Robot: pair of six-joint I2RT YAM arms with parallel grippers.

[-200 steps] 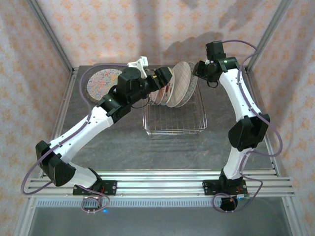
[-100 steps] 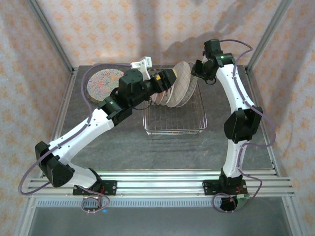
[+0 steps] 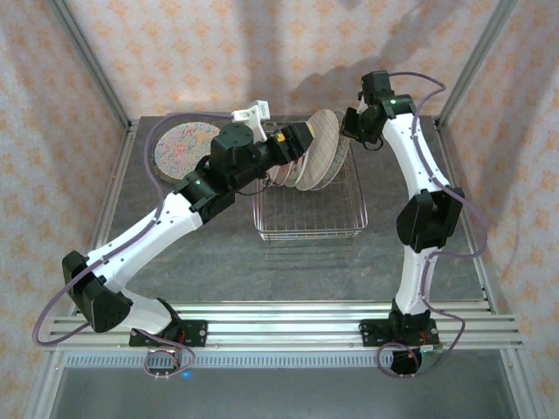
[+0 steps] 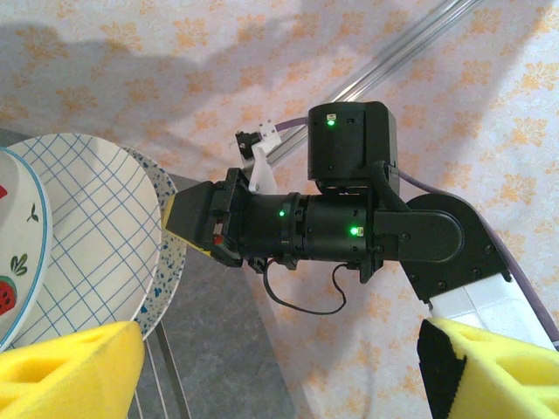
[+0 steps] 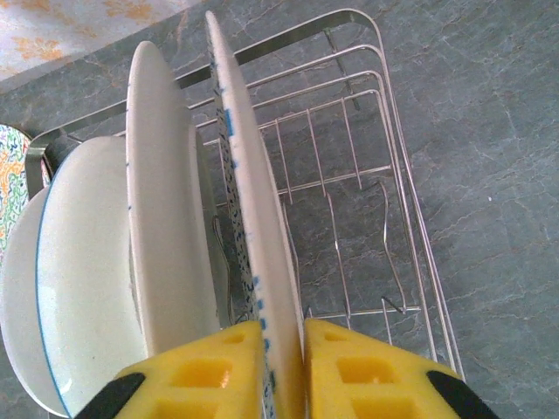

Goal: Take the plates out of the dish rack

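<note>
The dish rack (image 3: 310,214) stands mid-table with several plates (image 3: 316,155) upright at its far end. My right gripper (image 3: 348,127) reaches in from the right. Its yellow pads press both sides of the rim of the blue-speckled plate (image 5: 249,201), so the right gripper (image 5: 282,340) is shut on that plate. White plates (image 5: 162,192) stand just to its left. My left gripper (image 3: 295,140) hovers over the plates' left side, open, its fingers (image 4: 70,371) wide apart and holding nothing. The blue-grid plate (image 4: 87,236) shows beside it.
A pastel floral plate (image 3: 182,148) lies flat at the back left of the table. The near half of the rack (image 5: 400,131) holds bare wire prongs. The enclosure's papered back wall and metal posts (image 3: 467,61) stand close behind the right arm.
The right gripper has closed onto the speckled plate's rim and its arm has shifted slightly towards the rack. The left gripper moved a little to the right, then held still.
</note>
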